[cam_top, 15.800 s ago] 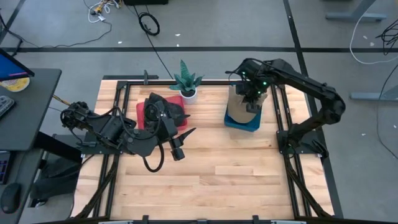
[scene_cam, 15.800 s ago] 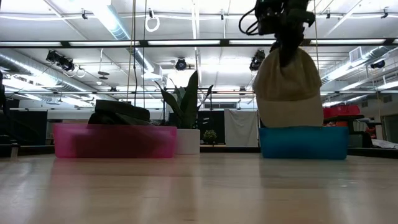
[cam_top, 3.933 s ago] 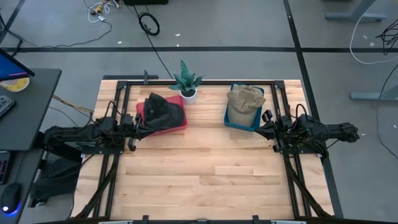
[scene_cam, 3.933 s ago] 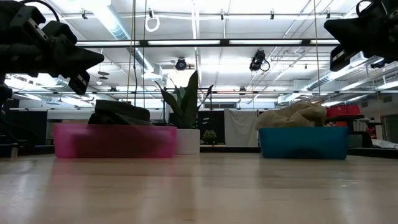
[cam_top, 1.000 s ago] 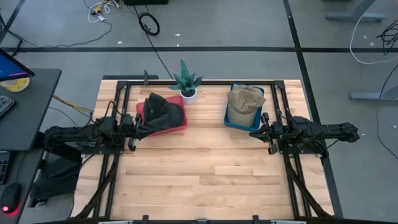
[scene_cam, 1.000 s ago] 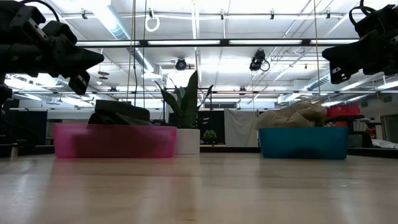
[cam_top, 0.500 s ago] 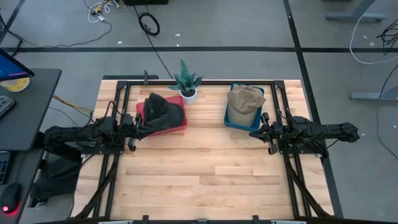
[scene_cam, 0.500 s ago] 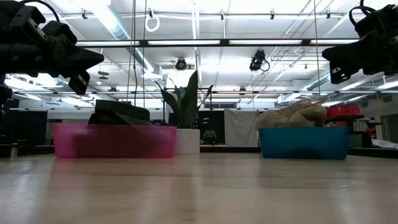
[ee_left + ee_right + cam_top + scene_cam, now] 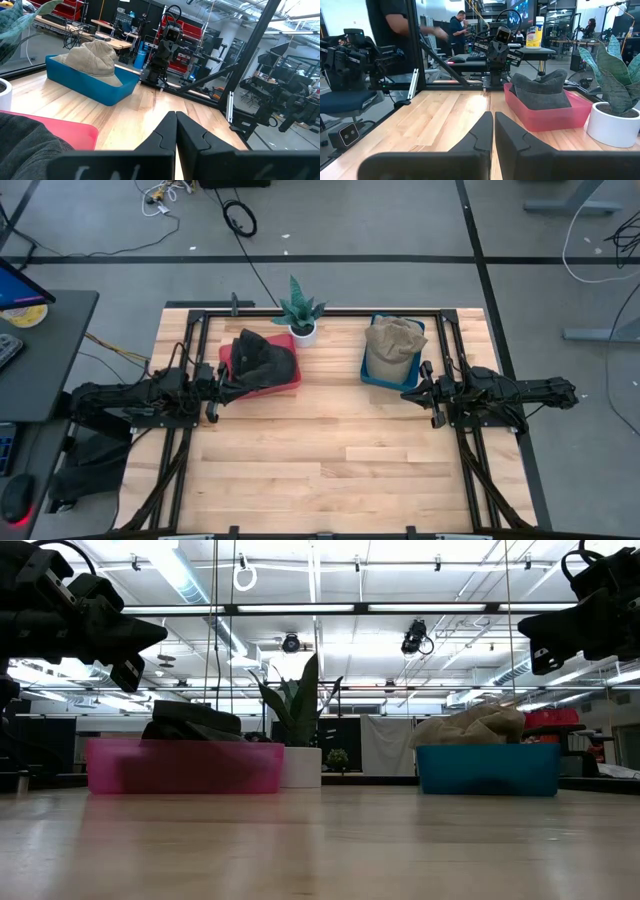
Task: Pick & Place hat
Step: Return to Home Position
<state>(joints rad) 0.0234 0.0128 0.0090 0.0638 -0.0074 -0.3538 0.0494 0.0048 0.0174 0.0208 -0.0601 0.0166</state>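
A tan hat (image 9: 392, 341) lies in the blue bin (image 9: 388, 380) at the table's far right; it also shows in the low view (image 9: 470, 725) and the left wrist view (image 9: 95, 56). A dark grey hat (image 9: 264, 357) lies in the pink bin (image 9: 290, 381) at the far left, and shows in the right wrist view (image 9: 540, 89). My left gripper (image 9: 213, 392) is shut and empty at the table's left edge, beside the pink bin. My right gripper (image 9: 418, 391) is shut and empty at the right edge, near the blue bin.
A potted plant in a white pot (image 9: 301, 313) stands between the two bins at the far edge. A black frame (image 9: 330, 310) runs round the table. The near half of the wooden table (image 9: 330, 470) is bare. People stand in the room beyond the table (image 9: 395, 30).
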